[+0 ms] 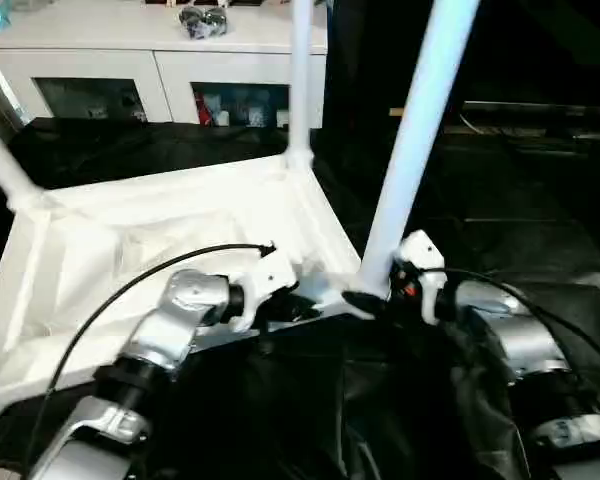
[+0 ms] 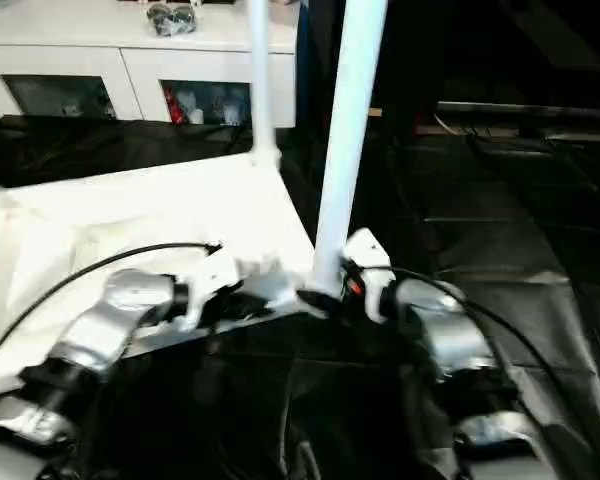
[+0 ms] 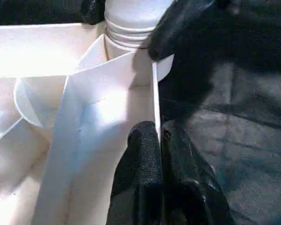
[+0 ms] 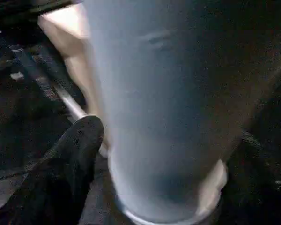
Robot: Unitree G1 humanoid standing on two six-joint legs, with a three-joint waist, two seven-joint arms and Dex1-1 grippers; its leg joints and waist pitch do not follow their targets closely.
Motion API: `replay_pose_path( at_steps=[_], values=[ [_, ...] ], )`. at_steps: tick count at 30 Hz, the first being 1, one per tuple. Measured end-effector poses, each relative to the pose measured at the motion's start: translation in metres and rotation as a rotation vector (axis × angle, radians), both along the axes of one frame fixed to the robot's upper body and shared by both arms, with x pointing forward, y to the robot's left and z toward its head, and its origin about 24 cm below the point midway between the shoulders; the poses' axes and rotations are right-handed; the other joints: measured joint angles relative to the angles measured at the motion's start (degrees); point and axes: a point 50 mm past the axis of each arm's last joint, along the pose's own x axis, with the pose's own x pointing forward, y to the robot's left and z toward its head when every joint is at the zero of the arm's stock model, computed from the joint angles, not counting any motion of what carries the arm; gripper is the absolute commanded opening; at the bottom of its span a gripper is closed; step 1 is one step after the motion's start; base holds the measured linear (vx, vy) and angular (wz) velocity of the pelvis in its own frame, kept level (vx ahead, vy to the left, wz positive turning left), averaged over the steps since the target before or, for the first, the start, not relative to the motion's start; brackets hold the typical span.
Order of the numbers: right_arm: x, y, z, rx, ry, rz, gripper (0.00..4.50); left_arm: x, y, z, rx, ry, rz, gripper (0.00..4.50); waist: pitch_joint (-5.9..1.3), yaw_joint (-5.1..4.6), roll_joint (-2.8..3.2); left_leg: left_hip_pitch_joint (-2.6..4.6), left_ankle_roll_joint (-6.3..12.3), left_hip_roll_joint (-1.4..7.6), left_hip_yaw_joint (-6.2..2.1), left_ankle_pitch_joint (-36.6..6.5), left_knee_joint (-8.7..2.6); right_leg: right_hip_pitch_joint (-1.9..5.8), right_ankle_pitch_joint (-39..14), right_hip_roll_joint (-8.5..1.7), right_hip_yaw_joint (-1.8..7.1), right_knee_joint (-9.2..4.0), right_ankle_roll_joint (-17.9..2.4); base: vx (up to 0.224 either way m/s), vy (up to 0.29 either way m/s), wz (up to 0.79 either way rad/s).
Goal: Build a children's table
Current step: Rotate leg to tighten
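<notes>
Black sheeting [image 1: 540, 200], wrinkled and a bit shiny, covers the whole work surface, and on it lies the tabletop [image 1: 160, 240] upside down, its ribbed underside facing up.

At the near corner of this tabletop both grippers meet. From the left wrist view, the left gripper [image 3: 160, 140] has its two black fingers [image 3: 140, 173] pressed together on the thin white edge wall of the tabletop, just beside the round corner socket. The right gripper [image 1: 365, 302] is at the foot of the near leg [image 1: 415, 130]; one black finger [image 4: 77, 145] lies beside the base of the leg and the jaws stand apart around it, but I cannot tell if they press on it. This leg stands in the corner socket and leans a little to the right as it rises out of the picture.

Going outward, a second leg [image 1: 300, 70] stands upright in the far corner socket, and a third leg [image 1: 2, 160] rises at an angle from the far left corner. The silver forearms come in from below, each with a thin black cable [image 1: 130, 285] running along it.

Behind the surface stands a white cabinet [image 1: 160, 60] with glass doors; small coloured things are visible behind the glass, and a grey shiny object [image 1: 202, 22] sits on its top. To the right of the cabinet the room is dark, with a few cords [image 1: 480, 125] lying there.
</notes>
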Motion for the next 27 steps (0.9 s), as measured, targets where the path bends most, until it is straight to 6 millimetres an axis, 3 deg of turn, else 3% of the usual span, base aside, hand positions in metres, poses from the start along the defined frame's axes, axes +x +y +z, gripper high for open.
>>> replay_pose_path(
  at_steps=[7,10,16,22,24,27],
  values=[
    [-0.012,-0.006,0.001,-0.020,0.019,0.111,3.16,-0.004,0.006,0.001,0.002,0.035,-0.070,0.00,0.04,1.20,-0.10,-0.02,0.02,0.01,0.03,0.00,0.01,-0.03,0.00,0.00,0.01,-0.01,0.00,0.000,0.000,0.00],
    [-0.013,-0.006,0.002,-0.022,0.021,0.121,2.86,-0.005,0.007,0.001,0.000,0.042,-0.081,0.00,0.03,1.23,-0.05,-0.02,0.02,0.01,0.03,0.00,0.04,-0.03,0.00,0.00,0.01,0.00,0.00,0.000,0.000,0.00],
    [-0.016,-0.002,-0.001,-0.008,0.020,0.104,2.74,-0.005,0.007,0.000,0.000,0.047,-0.081,0.00,0.03,1.20,-0.05,-0.02,0.01,0.01,0.03,0.00,0.03,-0.03,0.00,0.00,0.01,0.02,0.00,0.000,0.000,0.00],
    [-0.008,0.003,-0.008,0.013,-0.008,-0.082,2.72,0.002,0.000,-0.003,0.006,-0.001,0.012,0.00,-0.04,0.75,-0.12,0.15,0.00,0.00,0.03,0.00,0.08,0.08,0.07,0.00,0.07,0.06,-0.07,0.000,0.000,0.00],
    [0.009,0.015,-0.013,0.042,-0.027,-0.314,2.72,0.014,-0.009,-0.005,0.019,-0.041,0.134,0.00,-0.09,-0.26,-0.19,0.41,-0.02,-0.02,0.07,0.00,0.10,0.17,0.16,-0.02,0.15,0.15,-0.13,0.000,0.000,0.00],
    [0.019,0.020,-0.015,0.040,-0.041,-0.488,2.72,0.019,-0.025,-0.006,0.019,-0.060,0.214,0.00,-0.09,-0.73,-0.19,0.49,-0.03,-0.09,0.11,0.00,-0.01,0.20,0.15,-0.11,0.17,-0.05,-0.11,0.000,0.000,0.00]
  ],
)
